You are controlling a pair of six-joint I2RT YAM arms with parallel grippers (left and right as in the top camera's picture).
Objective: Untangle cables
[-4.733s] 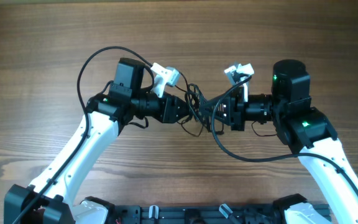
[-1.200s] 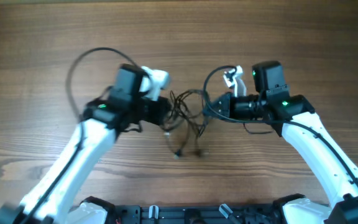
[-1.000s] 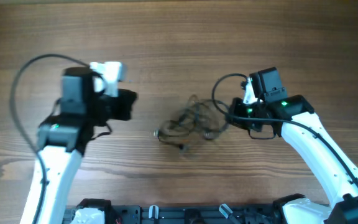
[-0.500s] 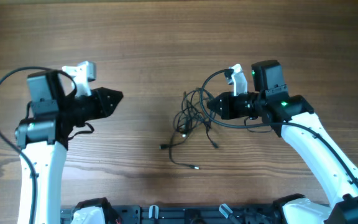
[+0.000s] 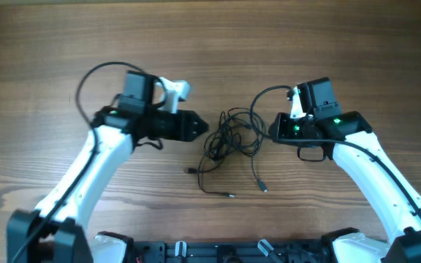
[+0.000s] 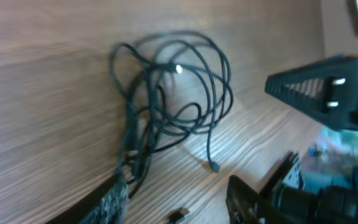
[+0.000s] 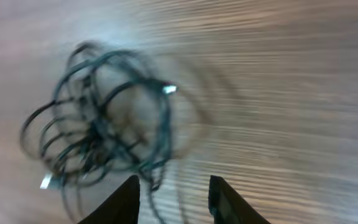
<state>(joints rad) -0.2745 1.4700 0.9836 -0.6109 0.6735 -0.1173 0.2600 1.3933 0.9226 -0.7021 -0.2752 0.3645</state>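
The cables [image 5: 232,135] lie in a loose tangle on the wooden table between my two arms. Two thin tails run toward the front edge and end in small plugs [image 5: 229,195]. My left gripper [image 5: 202,128] is open just left of the tangle and points at it. In the left wrist view the cables [image 6: 166,106] lie ahead of the left gripper [image 6: 176,205]; one strand runs along its left finger [image 6: 104,205], and nothing sits between the fingers. My right gripper [image 5: 272,130] is open just right of the tangle. The right wrist view is blurred, with the cables [image 7: 104,118] ahead and left of the right gripper [image 7: 174,199].
Bare wooden table [image 5: 210,44] stretches behind and to both sides. Thick black arm cables [image 5: 86,80] [image 5: 258,98] loop above the left arm and the right arm. A black rail [image 5: 218,252] runs along the front edge.
Both grippers have opened. The left arm swung back from the far left to the tangle's edge. The right gripper drew back a little, and the tangle settled with its tails spread toward the front.
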